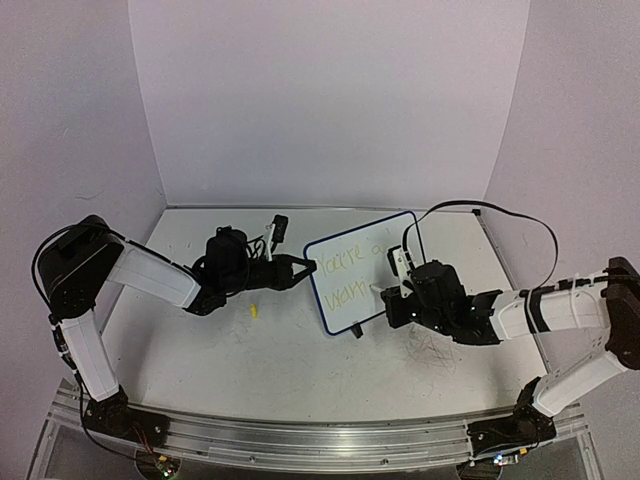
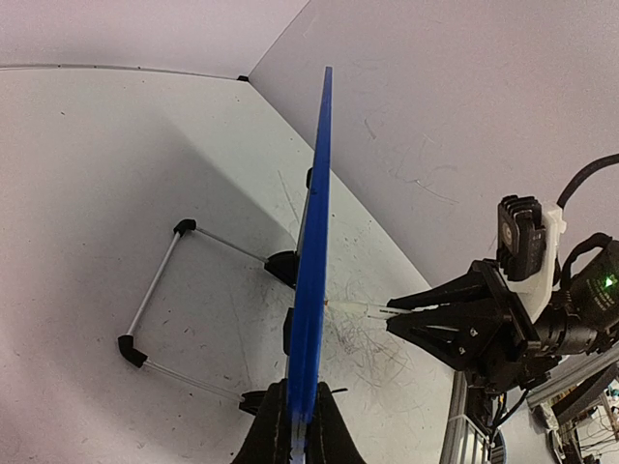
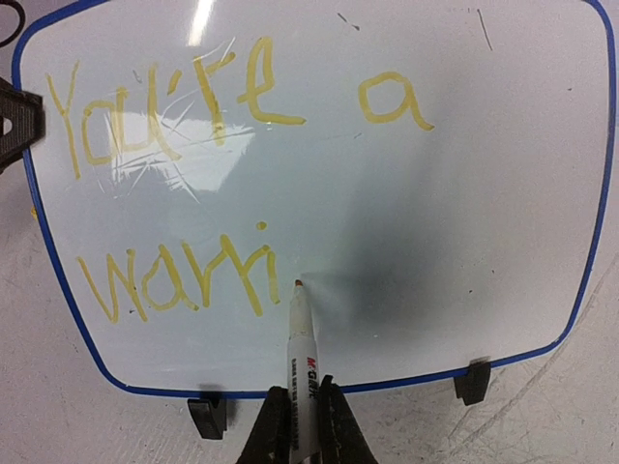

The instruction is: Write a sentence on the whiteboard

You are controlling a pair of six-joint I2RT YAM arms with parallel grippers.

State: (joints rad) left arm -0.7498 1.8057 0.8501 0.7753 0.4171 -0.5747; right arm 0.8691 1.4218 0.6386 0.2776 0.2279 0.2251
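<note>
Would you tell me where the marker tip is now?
In the right wrist view, the marker tip rests on the whiteboard, lower centre, just past the sentence.

The table (image 1: 300,380) is a white, scuffed surface. On it, right of centre and nearer the far edge than the near one, a whiteboard (image 1: 355,275) stands on two black feet (image 3: 208,416), with a wire prop (image 2: 155,286) resting on the tabletop behind it. A small yellow piece (image 1: 254,311) lies alone near the middle of the table, apart from the board's left end, and thin pen scribbles (image 1: 430,352) mark the surface between the board and the near right corner.
</note>
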